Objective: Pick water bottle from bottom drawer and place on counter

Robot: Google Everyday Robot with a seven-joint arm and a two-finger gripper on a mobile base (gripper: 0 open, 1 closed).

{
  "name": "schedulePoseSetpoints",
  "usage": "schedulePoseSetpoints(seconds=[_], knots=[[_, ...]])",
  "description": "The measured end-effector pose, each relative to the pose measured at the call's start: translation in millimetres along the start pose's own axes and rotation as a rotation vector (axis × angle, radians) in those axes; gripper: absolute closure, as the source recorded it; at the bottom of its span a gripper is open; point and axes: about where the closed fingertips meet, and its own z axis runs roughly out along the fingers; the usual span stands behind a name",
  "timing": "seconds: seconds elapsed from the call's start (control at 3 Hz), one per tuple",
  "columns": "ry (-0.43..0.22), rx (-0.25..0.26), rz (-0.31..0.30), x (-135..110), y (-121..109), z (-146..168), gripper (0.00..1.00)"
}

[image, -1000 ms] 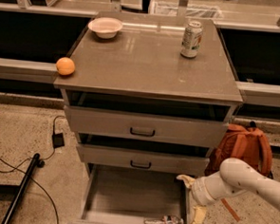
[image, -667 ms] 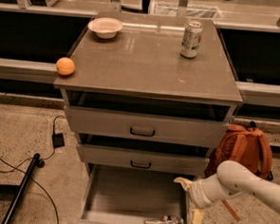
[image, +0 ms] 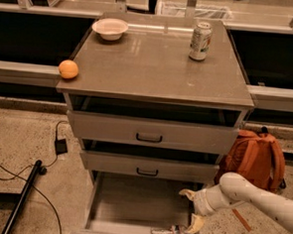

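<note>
The gripper (image: 191, 209) has edged left over the bottom drawer (image: 131, 202), jaws spread wide and empty. The water bottle (image: 166, 233) lies on its side at the drawer's front, just below. The grasp looks close.

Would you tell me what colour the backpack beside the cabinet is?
The backpack is orange, camera view; the pincer hangs over the bottom drawer.

You've only got the one view. It sits high in front of the cabinet, fairly near, angled down at the counter (image: 154, 70), the drawer fronts and the floor. The gripper (image: 191, 209) shows at lower right, fingers spread, by the bottom drawer's (image: 131, 202) right side.
</note>
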Motion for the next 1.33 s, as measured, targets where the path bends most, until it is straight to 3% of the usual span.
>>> schedulePoseSetpoints(seconds=[0.67, 1.33], knots=[[0.026, -0.007, 0.068, 66.2, -7.2, 78.2, 0.24], [0.023, -0.029, 0.048, 101.5, 2.2, 134.0, 0.25]])
